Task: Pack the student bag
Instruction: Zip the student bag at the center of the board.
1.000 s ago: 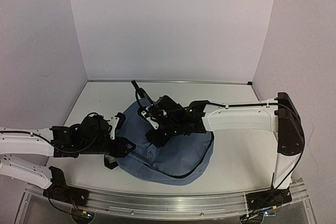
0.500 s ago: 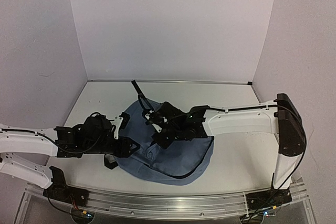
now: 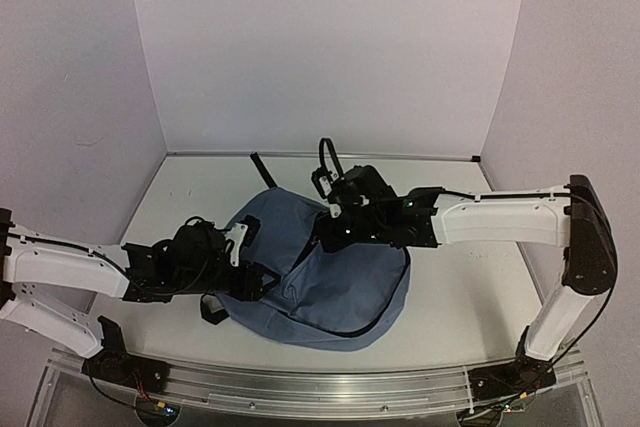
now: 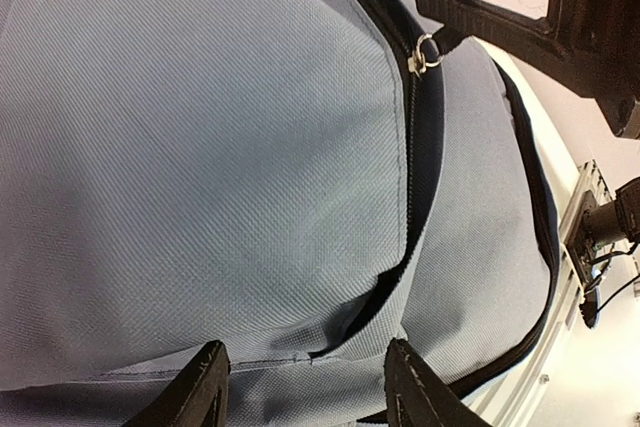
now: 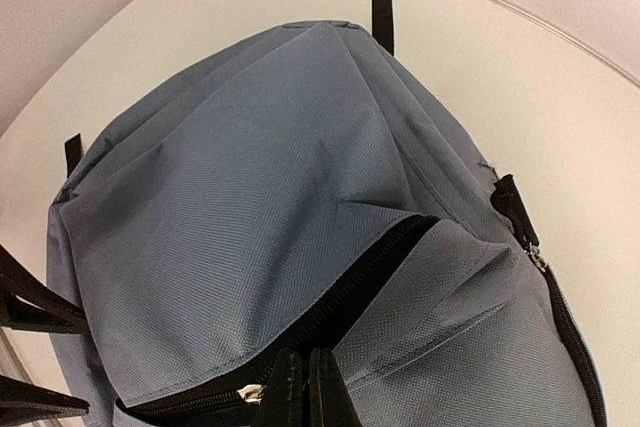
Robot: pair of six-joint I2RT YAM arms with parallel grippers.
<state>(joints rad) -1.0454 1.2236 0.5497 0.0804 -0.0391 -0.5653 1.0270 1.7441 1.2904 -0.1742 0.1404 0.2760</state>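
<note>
The student bag point(image 3: 335, 282) is laid on the table point(image 3: 190, 192), centre toward 6 o'clock. At its 9 o'clock edge the left gripper point(image 4: 308, 392) is set with jaws parted over the fabric. At 12 o'clock the right gripper point(image 5: 303, 387) is pressed shut beside the zipper pull point(image 5: 250, 393); whether fabric is pinched cannot be told.

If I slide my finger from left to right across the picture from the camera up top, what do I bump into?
left arm's white link → student bag → right arm's white link → right arm's upright post
</note>
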